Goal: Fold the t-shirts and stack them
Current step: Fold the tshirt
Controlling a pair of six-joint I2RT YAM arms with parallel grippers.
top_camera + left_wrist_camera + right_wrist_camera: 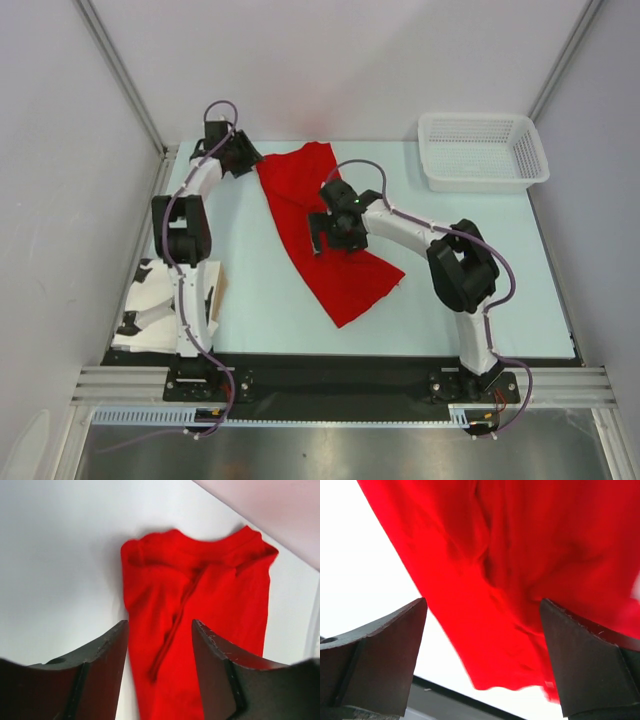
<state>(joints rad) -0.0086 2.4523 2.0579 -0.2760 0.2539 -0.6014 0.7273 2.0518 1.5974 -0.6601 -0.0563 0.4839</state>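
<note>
Jaws apart and empty, the left gripper (160,625) at its far end and the right gripper (482,610) over its middle, a red t-shirt (325,235) lies in a diagonal strip across the table (250,290); pinching only the top layer could pull the fold open.

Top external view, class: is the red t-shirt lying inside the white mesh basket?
No, the red t-shirt lies spread on the table, apart from the white mesh basket at the far right corner.
</note>
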